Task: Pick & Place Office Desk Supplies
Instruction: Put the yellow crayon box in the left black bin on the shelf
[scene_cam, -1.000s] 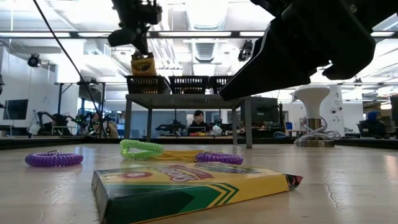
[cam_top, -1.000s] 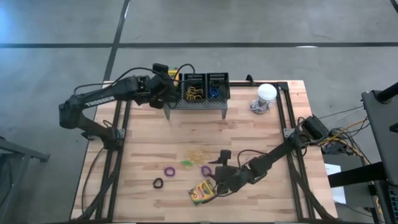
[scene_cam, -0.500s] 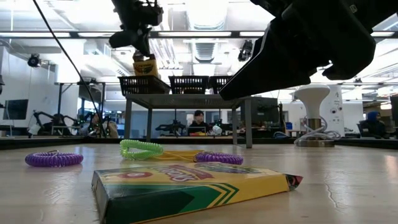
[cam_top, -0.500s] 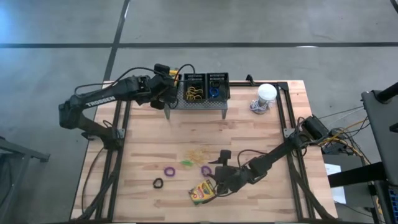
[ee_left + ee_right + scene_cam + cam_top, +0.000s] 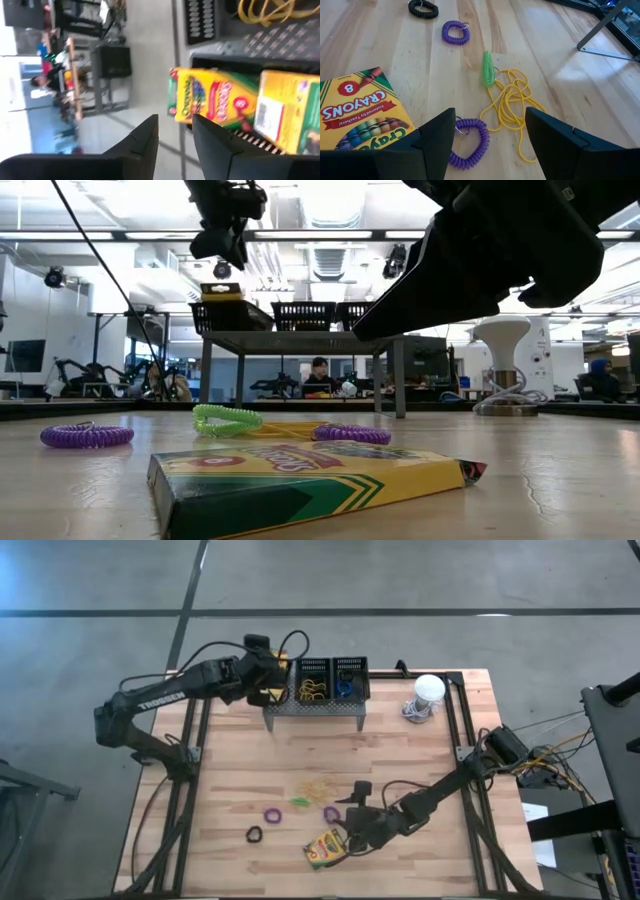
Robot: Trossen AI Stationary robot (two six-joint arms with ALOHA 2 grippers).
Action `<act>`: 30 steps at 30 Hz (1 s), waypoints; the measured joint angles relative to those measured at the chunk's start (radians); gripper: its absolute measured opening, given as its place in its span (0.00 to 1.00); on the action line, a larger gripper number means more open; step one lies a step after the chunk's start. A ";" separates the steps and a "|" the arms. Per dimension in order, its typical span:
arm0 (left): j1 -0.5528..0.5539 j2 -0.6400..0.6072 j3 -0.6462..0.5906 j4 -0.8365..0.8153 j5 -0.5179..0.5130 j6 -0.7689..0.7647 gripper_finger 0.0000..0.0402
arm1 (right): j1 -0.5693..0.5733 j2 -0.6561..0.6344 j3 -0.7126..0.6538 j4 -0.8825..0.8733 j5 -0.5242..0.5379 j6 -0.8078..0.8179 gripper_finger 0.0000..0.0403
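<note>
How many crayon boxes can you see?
3. One crayon box lies flat on the table near the right arm's open fingers. Two more sit in the leftmost black bin, below the left fingers. More could be hidden.
</note>
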 joint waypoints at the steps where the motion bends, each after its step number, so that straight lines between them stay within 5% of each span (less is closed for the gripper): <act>1: -0.014 0.000 0.009 -0.019 -0.027 -0.001 0.31 | 0.000 0.000 -0.001 0.001 0.000 0.000 0.59; 7: -0.136 -0.003 0.095 -0.286 -0.016 -0.224 0.31 | 0.000 0.000 -0.009 0.001 0.000 0.007 0.59; 12: -0.268 -0.005 0.123 -0.537 0.182 -0.498 0.30 | 0.000 0.000 -0.012 0.001 0.000 0.023 0.59; 15: -0.302 -0.005 0.082 -0.546 0.287 -0.573 0.29 | 0.000 0.000 -0.012 0.002 0.000 0.023 0.59; 21: -0.277 -0.002 -0.006 -0.438 0.203 -0.572 0.33 | 0.000 0.000 -0.012 0.003 0.000 0.026 0.59; 30: -0.259 -0.004 0.048 -0.399 0.178 -0.541 0.49 | 0.000 0.000 -0.012 0.002 0.000 0.023 0.59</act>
